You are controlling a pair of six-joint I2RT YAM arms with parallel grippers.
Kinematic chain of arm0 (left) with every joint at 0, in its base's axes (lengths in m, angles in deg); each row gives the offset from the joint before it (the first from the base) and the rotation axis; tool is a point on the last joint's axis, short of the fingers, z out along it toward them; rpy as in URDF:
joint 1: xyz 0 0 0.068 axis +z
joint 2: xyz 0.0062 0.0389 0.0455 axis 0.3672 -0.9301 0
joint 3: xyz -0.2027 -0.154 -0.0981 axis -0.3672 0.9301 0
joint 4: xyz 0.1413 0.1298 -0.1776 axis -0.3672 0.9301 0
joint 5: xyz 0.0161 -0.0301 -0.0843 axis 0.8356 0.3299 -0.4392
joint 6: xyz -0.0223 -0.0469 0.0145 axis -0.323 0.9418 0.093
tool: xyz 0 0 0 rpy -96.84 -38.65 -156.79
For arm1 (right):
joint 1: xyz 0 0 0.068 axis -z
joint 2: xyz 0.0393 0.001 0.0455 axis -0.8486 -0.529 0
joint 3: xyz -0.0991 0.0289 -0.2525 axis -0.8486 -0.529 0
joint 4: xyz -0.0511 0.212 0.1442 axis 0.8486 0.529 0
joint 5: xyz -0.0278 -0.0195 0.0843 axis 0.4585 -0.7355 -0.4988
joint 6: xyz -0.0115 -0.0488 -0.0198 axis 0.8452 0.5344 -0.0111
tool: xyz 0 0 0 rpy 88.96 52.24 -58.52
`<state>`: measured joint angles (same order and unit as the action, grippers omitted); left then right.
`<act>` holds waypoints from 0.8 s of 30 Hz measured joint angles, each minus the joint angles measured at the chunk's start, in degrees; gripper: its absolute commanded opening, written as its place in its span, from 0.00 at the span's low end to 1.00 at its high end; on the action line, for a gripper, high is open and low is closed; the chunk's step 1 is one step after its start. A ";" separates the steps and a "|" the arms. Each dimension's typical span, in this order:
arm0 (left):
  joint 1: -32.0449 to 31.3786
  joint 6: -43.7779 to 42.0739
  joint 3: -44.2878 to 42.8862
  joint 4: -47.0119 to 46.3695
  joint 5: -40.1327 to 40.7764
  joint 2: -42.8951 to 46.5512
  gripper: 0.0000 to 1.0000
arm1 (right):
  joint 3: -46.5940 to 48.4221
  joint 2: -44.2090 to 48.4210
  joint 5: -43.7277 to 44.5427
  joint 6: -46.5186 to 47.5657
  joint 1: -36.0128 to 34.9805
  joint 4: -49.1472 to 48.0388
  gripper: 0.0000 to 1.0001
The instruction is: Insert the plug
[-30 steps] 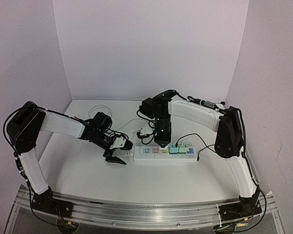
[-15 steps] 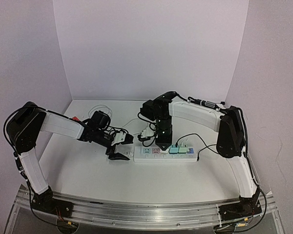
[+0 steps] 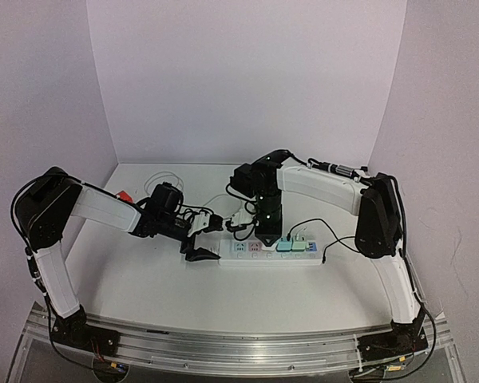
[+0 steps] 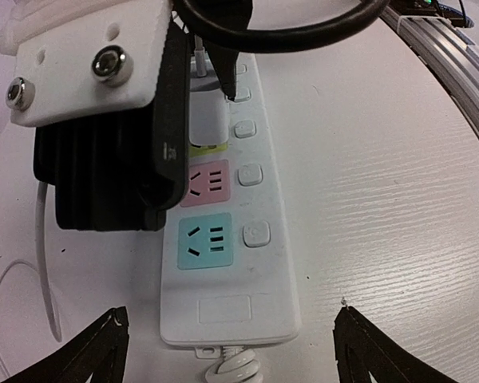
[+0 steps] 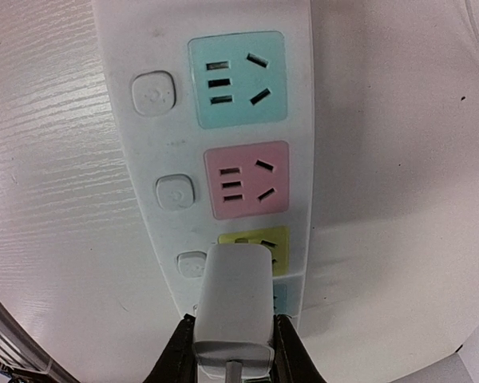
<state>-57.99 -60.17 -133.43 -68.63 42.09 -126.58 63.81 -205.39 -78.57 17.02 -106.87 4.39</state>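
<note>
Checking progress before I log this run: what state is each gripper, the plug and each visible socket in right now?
power strip, flat on table.
left gripper, open, a finger either side of the strip's end.
right gripper, shut on white plug.
white plug, held over yellow socket; seating unclear.
yellow socket, partly covered by plug.
pink socket, empty.
teal socket, empty.

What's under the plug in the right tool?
The yellow socket of the power strip; only its edge shows. The plug covers the rest, so prongs and seating can't be seen.
</note>
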 measured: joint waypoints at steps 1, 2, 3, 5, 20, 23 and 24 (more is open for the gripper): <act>-0.04 0.04 0.00 -0.01 0.02 -0.04 0.89 | 0.00 0.00 0.00 0.08 0.01 0.00 0.00; -0.10 0.05 0.00 -0.02 0.06 -0.05 0.89 | 0.00 0.00 0.01 0.15 0.01 0.00 0.00; -0.16 0.06 0.00 -0.03 0.11 -0.06 0.89 | 0.00 0.00 0.02 0.22 0.01 0.00 0.00; -0.22 0.05 0.00 -0.04 0.34 -0.07 0.88 | 0.00 0.00 0.05 0.32 0.01 0.00 0.00; -0.26 1.01 0.00 -1.00 2.13 -0.11 0.88 | 1.03 -0.98 0.66 1.81 -0.79 0.72 0.00; -0.26 1.04 0.00 -1.16 2.14 -0.11 0.88 | 1.34 -1.27 1.08 1.85 -1.07 0.95 0.00; -0.26 1.06 0.00 -1.28 2.15 -0.11 0.88 | 1.37 -1.30 1.22 1.85 -1.14 0.98 0.00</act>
<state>-58.25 -59.11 -133.43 -69.92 44.24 -126.69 65.18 -206.69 -77.35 18.87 -108.01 5.36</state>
